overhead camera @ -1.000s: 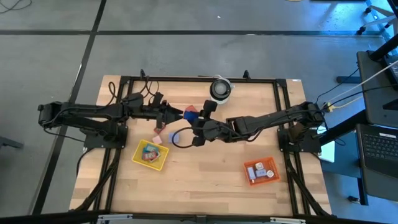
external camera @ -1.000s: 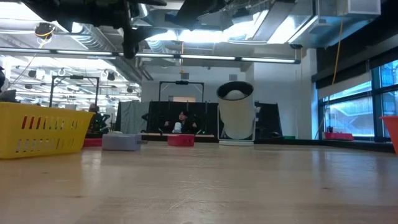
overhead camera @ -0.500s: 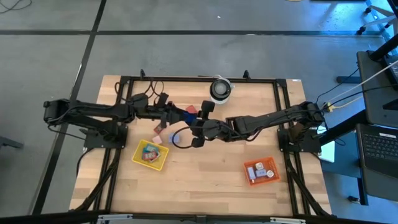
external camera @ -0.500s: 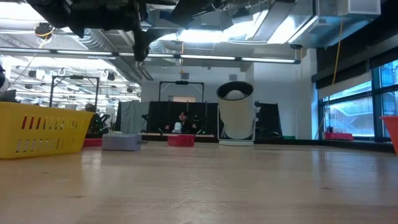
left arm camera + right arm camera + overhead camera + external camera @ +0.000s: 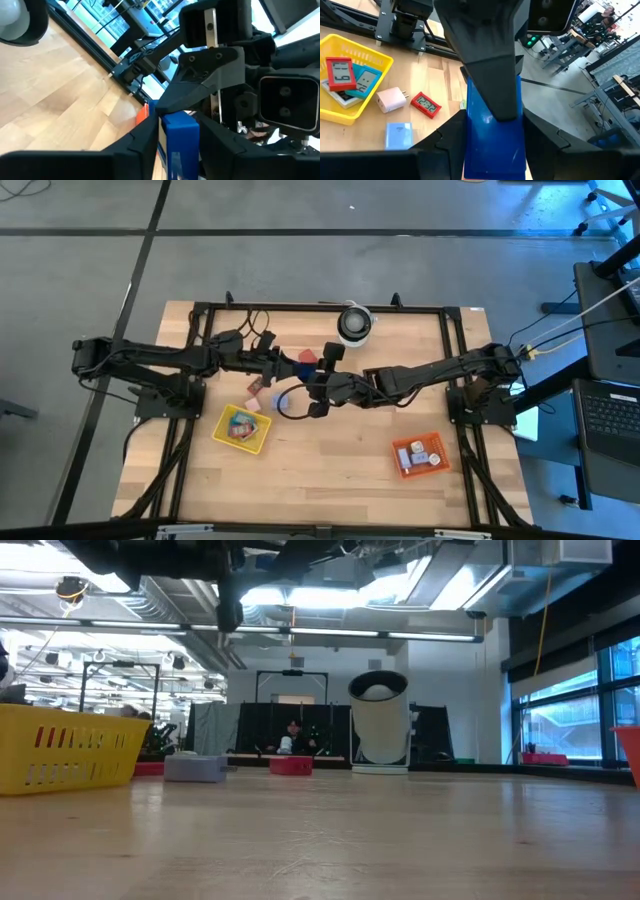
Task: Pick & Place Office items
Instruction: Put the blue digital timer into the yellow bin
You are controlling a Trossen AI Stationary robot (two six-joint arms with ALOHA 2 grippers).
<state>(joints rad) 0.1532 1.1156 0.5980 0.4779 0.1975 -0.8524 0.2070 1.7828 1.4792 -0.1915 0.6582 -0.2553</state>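
Two dark arms meet above the middle of the wooden table point(image 5: 330, 480), where a blue block point(image 5: 495, 135) is pinched from both sides at once: the right gripper point(image 5: 492, 150) has its fingers clamped on the block's flanks, and the left gripper point(image 5: 177, 145) is likewise closed around the same blue piece, seen from its own wrist camera with the other arm's hardware pressed against it. From above, the handover sits near the table's centre, just in front of the white roll point(image 5: 354, 323) at the far edge. Below the arms, the yellow tray point(image 5: 350, 85) holds a red piece with a grey display, a teal piece with a screen and a pale one under them; no digits on either display can be read clearly. Three loose items lie on the wood just beside that tray: a pink plug-like piece point(image 5: 391, 99), a red clock-faced piece point(image 5: 426, 104) and a lavender block point(image 5: 399, 135) bearing a small signal-type mark. The orange tray point(image 5: 419, 455) near the right arm's base carries several pale pieces, too small to count reliably.
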